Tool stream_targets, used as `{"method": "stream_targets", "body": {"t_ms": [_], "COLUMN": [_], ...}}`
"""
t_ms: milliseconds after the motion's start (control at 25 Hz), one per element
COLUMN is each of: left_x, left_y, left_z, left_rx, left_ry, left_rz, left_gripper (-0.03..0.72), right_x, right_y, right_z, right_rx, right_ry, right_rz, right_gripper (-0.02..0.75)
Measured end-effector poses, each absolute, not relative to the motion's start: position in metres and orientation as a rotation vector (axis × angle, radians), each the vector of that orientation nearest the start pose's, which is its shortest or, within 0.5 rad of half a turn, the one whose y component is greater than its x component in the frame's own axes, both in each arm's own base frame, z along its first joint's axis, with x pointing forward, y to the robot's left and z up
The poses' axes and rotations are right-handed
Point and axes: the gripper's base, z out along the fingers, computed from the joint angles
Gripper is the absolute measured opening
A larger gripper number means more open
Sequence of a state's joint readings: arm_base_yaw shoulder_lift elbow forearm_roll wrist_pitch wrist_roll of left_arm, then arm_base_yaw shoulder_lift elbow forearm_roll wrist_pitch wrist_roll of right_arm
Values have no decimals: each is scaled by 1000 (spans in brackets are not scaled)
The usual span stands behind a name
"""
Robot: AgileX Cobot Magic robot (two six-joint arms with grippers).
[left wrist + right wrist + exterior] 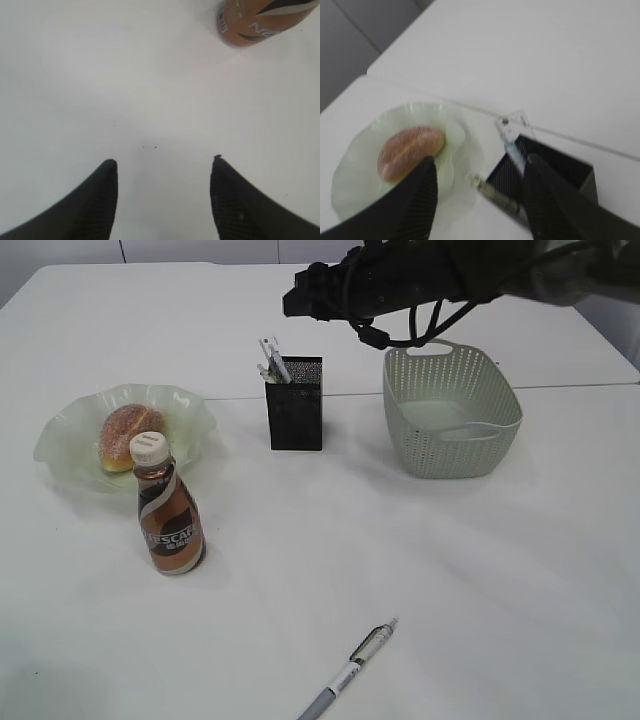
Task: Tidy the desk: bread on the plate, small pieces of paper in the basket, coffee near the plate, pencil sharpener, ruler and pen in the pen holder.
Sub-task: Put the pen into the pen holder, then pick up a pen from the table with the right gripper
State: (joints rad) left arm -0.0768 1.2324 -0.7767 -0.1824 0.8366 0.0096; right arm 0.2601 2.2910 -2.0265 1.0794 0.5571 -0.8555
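The right gripper (pixel 479 172) hangs with jaws spread, empty, above the pen holder (pixel 295 405) at upper center, the ruler (pixel 272 355) standing in it. The left gripper (pixel 164 167) is also spread, empty. A pen (pixel 350 672) lies at bottom center.

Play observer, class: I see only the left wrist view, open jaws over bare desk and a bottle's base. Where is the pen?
Observer: The pen lies loose on the desk, near the front edge of the exterior view.
Operator: Is the bread placed?
Observer: Yes, the bread sits on the plate.
Operator: And the right gripper?
Observer: The right gripper hangs open above the pen holder, where the ruler stands.
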Motion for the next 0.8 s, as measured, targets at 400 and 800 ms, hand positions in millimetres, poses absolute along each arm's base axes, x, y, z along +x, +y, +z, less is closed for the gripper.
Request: {"method": "stream_targets", "body": {"t_ms": [400, 800], "left_x": [218, 218], "left_y": [-29, -29], "left_z": [249, 249], "left_rx": [-18, -18], "left_ry": [2749, 2749], "left_rz": [-234, -234], "left_gripper": [433, 433], "right_x": [438, 347], "right_y": [182, 220], "right_z": [283, 282], "right_rx": [-624, -812], "right_ry": [2597, 2788], "right_rz": [567, 361], "right_gripper": [406, 406]}}
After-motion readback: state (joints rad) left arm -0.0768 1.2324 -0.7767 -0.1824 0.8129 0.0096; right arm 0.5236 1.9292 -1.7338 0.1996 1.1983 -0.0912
